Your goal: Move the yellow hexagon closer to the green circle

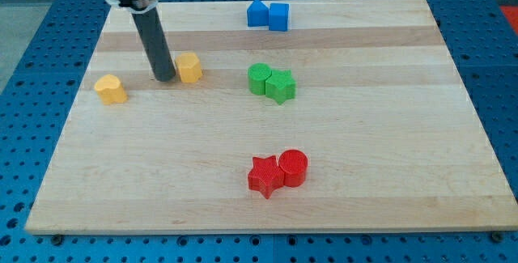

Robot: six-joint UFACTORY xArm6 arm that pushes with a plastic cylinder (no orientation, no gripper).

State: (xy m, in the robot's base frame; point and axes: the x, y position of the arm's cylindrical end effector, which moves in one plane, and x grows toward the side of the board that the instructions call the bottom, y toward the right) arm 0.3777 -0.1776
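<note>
The yellow hexagon [189, 67] sits in the upper left part of the wooden board [162, 174]. My tip [164, 78] stands just to the hexagon's left, touching or almost touching it. The green circle [259, 78] lies to the hexagon's right, near the board's middle, with a green star [281, 86] pressed against its right side. The gap between hexagon and circle is about two block widths.
A yellow heart-like block [111, 90] lies left of my tip. Two blue blocks [269, 14] sit together at the top edge. A red star [265, 176] and a red cylinder [293, 167] touch each other at the lower middle.
</note>
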